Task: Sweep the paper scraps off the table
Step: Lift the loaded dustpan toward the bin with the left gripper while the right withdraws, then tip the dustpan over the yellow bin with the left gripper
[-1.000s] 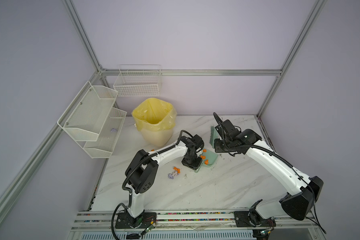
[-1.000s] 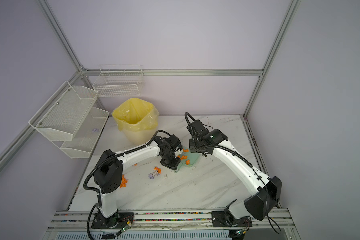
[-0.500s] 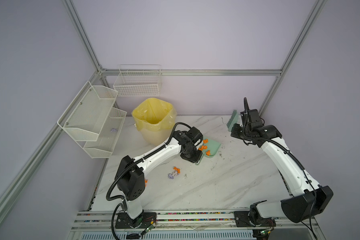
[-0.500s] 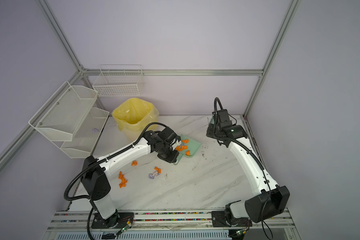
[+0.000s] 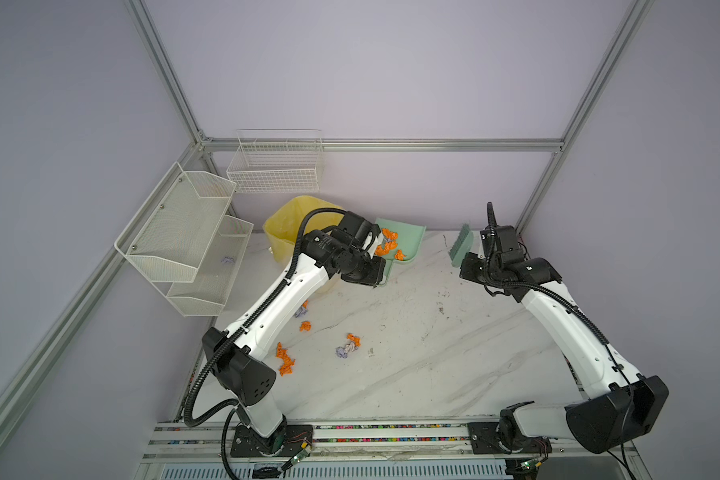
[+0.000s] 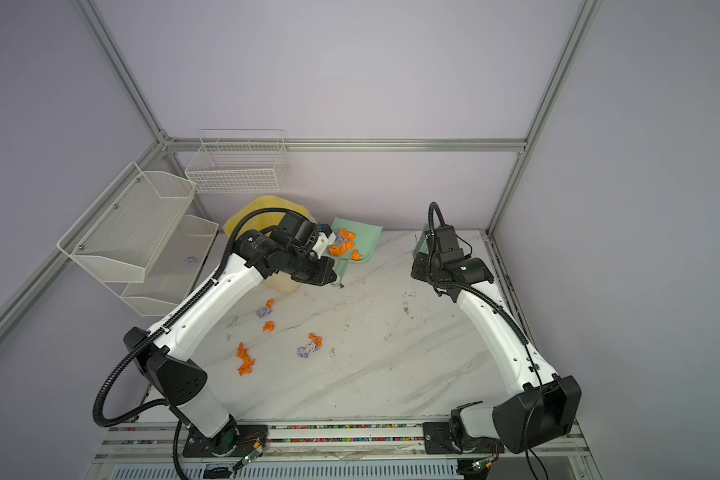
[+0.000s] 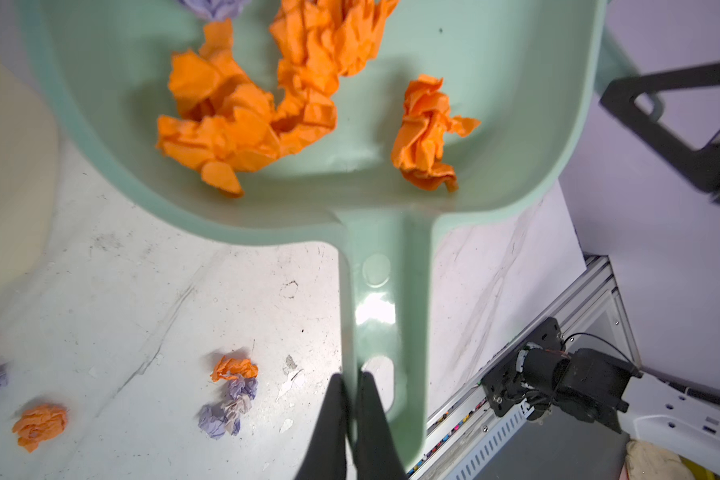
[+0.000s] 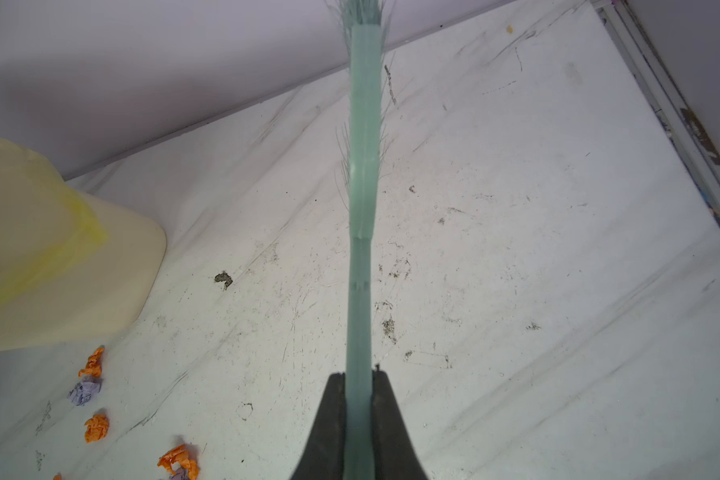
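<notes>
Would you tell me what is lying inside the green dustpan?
The dustpan holds several orange paper scraps and at least one lavender wad. The wrist view crops its open end, and in both top views the left arm covers one side, so more may be hidden.

One dustpan (image 5: 410, 239), one brush (image 5: 459, 247), one bin (image 5: 280, 232), two wire racks (image 5: 275, 170), about a dozen paper scraps (image 6: 268, 326)
</notes>
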Tool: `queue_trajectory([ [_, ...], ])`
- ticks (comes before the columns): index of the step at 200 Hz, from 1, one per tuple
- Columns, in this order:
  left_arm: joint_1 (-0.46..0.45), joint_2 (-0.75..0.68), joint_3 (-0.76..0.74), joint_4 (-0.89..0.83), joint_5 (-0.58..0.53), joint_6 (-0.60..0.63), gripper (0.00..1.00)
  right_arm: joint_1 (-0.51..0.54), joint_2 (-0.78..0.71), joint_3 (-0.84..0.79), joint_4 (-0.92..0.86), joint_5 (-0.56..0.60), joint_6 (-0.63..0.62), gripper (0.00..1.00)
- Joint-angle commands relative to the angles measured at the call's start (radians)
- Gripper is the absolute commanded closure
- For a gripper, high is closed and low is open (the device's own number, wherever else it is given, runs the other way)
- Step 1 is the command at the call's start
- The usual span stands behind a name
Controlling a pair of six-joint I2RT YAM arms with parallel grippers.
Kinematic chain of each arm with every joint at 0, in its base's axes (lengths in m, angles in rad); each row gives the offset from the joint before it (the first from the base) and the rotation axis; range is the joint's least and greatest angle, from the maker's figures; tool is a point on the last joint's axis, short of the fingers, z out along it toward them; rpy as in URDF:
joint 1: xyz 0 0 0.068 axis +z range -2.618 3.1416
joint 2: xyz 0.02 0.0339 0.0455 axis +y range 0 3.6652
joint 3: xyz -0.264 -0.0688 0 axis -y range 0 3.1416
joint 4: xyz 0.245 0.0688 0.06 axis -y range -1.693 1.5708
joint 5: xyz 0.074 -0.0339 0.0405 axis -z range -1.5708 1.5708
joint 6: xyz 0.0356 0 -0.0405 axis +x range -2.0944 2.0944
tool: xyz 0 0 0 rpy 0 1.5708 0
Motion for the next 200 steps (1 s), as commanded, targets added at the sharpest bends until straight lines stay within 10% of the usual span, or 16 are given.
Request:
queue_trajectory([
  [1, 0.067, -0.054, 0.13, 0.003, 0.045, -0.034, 1.0, -0.005, -0.038, -0.037, 0.047, -0.022, 0.026, 1.0],
  [100, 0.458, -0.14, -0.145, 0.458, 0.549, -0.376, 1.0, -0.006, -0.057, -0.102, 0.084, -0.031, 0.028, 1.0],
  [200, 0.587, -0.245, -0.58, 1.147, 0.769, -0.923, 1.0, -0.004, -0.054, -0.093, 0.094, -0.054, 0.009, 1.0],
])
